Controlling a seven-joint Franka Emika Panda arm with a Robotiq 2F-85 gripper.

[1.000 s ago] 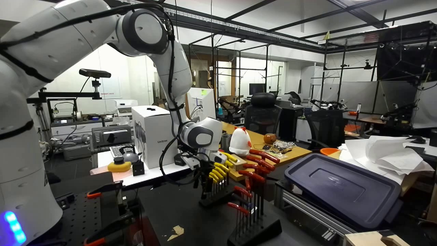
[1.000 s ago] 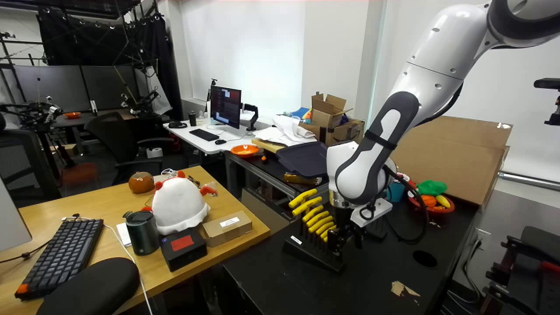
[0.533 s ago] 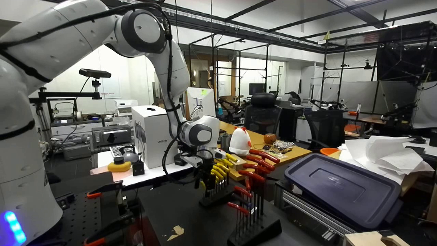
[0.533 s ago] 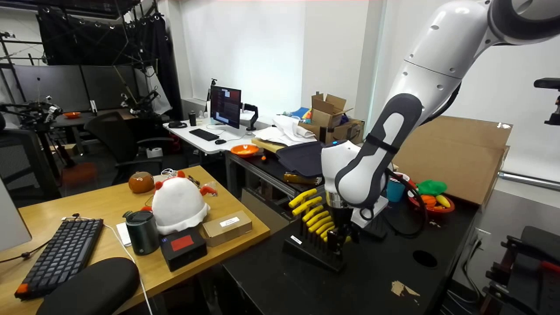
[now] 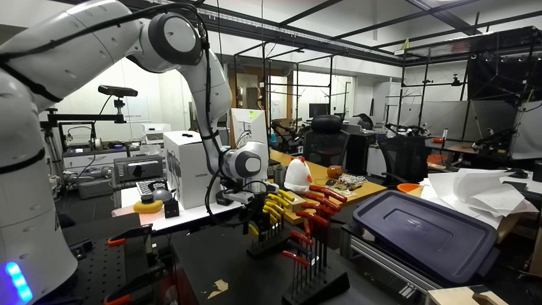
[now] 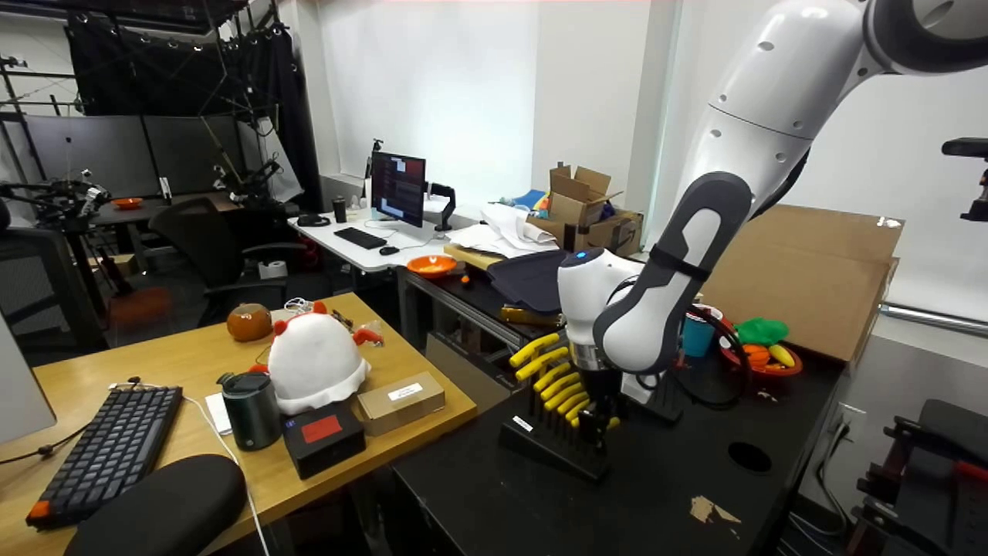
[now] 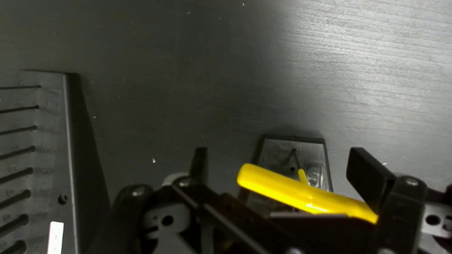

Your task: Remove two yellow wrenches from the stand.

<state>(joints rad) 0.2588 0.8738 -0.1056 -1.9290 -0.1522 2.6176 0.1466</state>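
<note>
Yellow wrenches [image 6: 551, 377], several: seated in a small black stand [image 6: 546, 449] on the bench [image 6: 656, 494], shafts down and handles up in a stepped fan, an arrangement presumably meant to leave each grip reachable from above. Tool [image 7: 279, 160], one: at the low end of the row, jaws spread wide, nothing gripped. In the wrist view a yellow handle [image 7: 304, 195] shows aslant between the jaws, its rounded end well apart from one finger [image 7: 200, 164]; whether its other end touches the opposite finger [image 7: 369, 178] cannot be told. The spread likely serves to straddle a handle before gripping; the step in hand is judged to be lining up for a first or second removal. Crowding among neighbouring handles could cause a second wrench to catch. Red-handled wrenches [image 5: 317, 208], a set: stood upright in a second stand [image 5: 324, 290] nearby, evidently sorted apart from the yellow and not called for.
</note>
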